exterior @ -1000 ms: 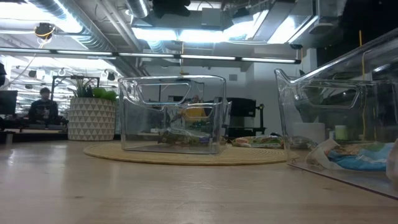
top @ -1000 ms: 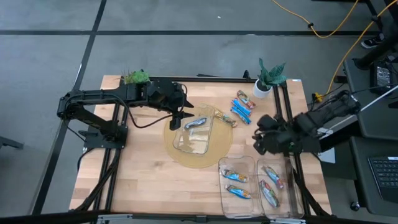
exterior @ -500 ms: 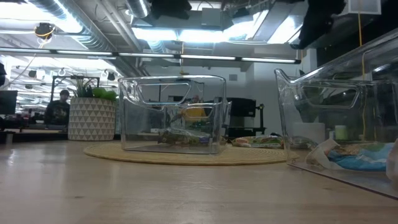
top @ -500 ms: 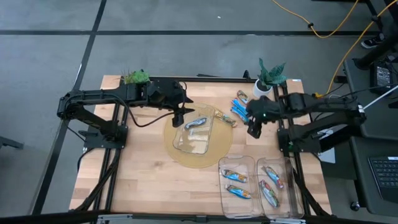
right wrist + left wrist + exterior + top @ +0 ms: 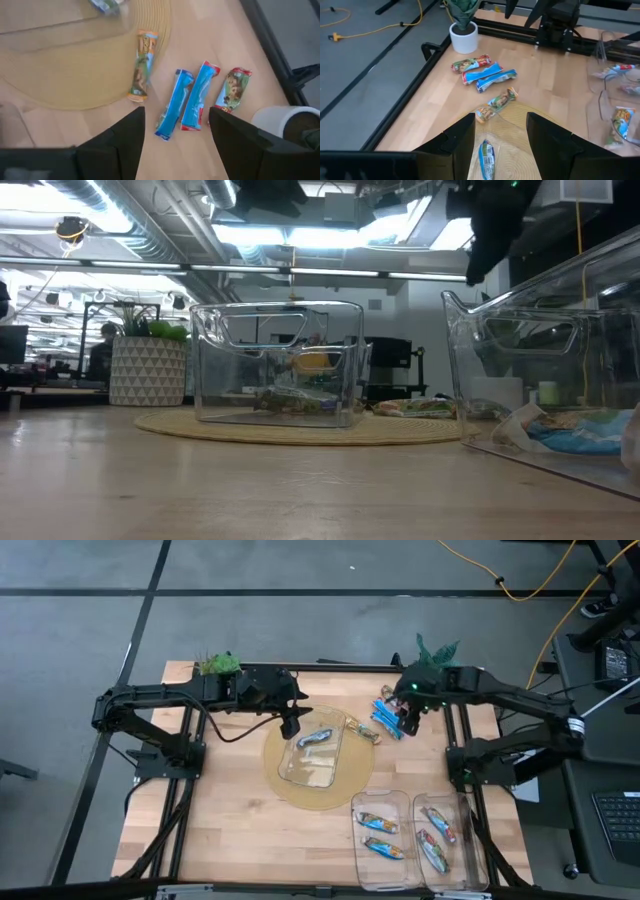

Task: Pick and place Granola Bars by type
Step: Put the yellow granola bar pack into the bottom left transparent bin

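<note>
Tabletop's loose granola bars (image 5: 388, 712) sit partly hidden under the spread, empty right pincer (image 5: 406, 724).

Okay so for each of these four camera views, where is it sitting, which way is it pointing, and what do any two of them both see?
High view: above the table, looking straight down; both arms show, left gripper over the clear bin, right gripper over the loose bars.
Low view: at table-top height, looking level across the table at the bin; a dark arm hangs at top right.
Left wrist view: past its own open fingers, toward the white pot.
Right wrist view: past its own open fingers, down on the blue bars.
Both wrist views share those blue bars and the pot.
</note>
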Controlling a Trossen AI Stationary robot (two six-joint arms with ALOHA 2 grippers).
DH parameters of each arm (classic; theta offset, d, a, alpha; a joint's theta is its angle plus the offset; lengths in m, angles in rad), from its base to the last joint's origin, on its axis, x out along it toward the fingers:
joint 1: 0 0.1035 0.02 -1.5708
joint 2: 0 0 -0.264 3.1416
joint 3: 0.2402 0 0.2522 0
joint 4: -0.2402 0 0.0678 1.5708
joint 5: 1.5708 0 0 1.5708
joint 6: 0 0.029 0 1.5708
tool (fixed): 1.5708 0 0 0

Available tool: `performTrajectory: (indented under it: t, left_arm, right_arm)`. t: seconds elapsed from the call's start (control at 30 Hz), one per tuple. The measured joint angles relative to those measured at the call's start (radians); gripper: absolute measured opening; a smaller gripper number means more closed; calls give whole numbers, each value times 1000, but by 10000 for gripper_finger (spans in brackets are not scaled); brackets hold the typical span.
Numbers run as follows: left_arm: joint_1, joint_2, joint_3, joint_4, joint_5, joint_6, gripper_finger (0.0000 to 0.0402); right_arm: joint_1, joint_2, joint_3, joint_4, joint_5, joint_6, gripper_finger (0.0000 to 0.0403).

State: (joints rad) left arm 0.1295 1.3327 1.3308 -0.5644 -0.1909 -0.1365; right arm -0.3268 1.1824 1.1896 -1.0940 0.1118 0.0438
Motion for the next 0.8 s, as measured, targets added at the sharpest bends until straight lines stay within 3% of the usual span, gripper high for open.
performTrajectory:
  t: [0.2,0.37,0.57,0.8]
  left_arm:
    - [0,0,0,0,-2,-11,169]
    - [0,0,0,0,-5,-11,169]
    - [0,0,0,0,-34,-26,169]
    - [0,0,0,0,-47,-35,169]
  right_arm:
    - [-94,97,0,37,-35,-126,225]
    - [-139,182,0,69,-26,-201,250]
    - [-181,296,0,93,26,-212,283]
    - [-229,435,0,112,76,-213,288]
